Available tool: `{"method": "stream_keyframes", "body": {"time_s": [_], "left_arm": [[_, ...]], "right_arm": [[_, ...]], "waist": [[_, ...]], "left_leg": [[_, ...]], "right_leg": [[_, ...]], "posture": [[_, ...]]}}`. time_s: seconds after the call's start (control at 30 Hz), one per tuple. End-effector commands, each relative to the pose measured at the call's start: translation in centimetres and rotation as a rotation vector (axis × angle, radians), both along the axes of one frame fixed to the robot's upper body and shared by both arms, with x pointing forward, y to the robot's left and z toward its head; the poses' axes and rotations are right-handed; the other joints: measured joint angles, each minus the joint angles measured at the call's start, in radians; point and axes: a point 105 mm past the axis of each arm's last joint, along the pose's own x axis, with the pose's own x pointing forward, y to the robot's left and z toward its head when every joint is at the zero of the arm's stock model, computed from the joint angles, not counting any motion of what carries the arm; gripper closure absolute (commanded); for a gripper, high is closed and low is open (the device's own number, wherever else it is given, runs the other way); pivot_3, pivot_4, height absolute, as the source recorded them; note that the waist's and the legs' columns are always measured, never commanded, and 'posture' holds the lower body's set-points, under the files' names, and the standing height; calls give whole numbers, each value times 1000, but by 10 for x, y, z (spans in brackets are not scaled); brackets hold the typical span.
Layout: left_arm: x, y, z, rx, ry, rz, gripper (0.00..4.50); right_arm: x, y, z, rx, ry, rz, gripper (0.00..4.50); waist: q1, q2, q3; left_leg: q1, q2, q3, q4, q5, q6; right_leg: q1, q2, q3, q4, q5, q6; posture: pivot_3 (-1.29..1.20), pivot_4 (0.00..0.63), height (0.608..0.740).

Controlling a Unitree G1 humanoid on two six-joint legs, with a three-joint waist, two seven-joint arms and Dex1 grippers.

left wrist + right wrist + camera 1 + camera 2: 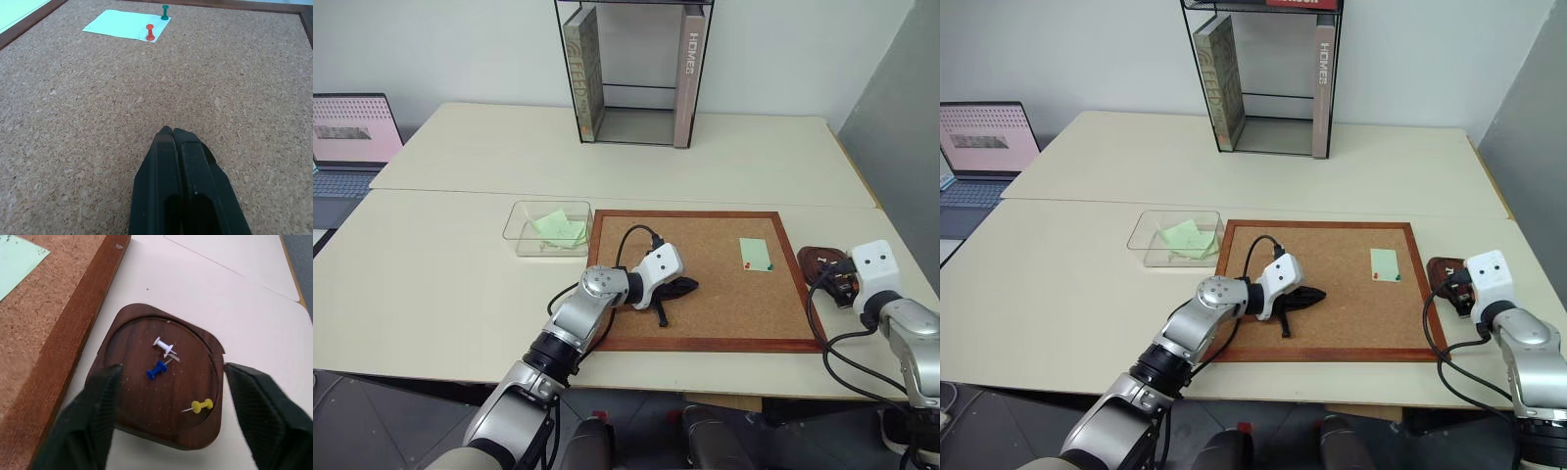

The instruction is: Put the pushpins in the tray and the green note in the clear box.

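While the right gripper (168, 382) hangs over the tray (142, 406) with fingers spread wide and nothing between them, three pushpins lie inside that dish: white (163, 344), blue (156, 370), yellow (201, 405). Tray sits on the table (460, 294) just off the corkboard's (705, 304) right frame edge; the green note (755, 254) is on the cork near the right side, with a red pin (150, 32) and a green pin (165, 11) stuck at its lower corner. Left gripper (172, 131) rests mid-board, fingers pressed together, holding nothing; clear box (521, 227) sits just left of the board with lime-green papers (560, 228) in it.
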Motion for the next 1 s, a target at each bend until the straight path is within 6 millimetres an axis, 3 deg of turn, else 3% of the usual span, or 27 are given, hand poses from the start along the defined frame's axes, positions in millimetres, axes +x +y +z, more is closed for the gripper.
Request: {"method": "stream_keyframes", "body": {"time_s": [0.03, 0.27, 0.47, 0.77, 1.0], "left_arm": [[1, 5, -10, 44, 18, 12, 4500], [1, 5, -10, 44, 17, 8, 4500], [2, 5, -9, 44, 14, 7, 4500], [3, 5, -9, 48, 12, 3, 4500], [3, 5, -9, 49, 13, 5, 4500]], "right_arm": [[-3, 16, 38, 58, -144, 57, 580], [-9, 70, 18, 264, -107, 213, 580], [0, 91, 1, 357, -109, 175, 580], [11, 84, -11, 344, -108, 108, 580], [12, 79, -17, 336, -96, 86, 1840]], "waist": [[0, 0, 0], [0, 0, 0], [0, 0, 0], [0, 0, 0], [0, 0, 0]], "left_leg": [[0, 0, 0, 0, 0, 0], [0, 0, 0, 0, 0, 0], [0, 0, -1, 0, 0, 0], [0, 0, 0, 0, 0, 0], [0, 0, 0, 0, 0, 0]], "right_leg": [[0, 0, 0, 0, 0, 0], [0, 0, 0, 0, 0, 0], [0, 0, 0, 0, 0, -1], [0, 0, 0, 0, 0, -1], [0, 0, 0, 0, 0, -1]], "posture": [[0, 150, 740], [0, 150, 740], [0, 150, 740], [0, 150, 740], [0, 150, 740]]}}
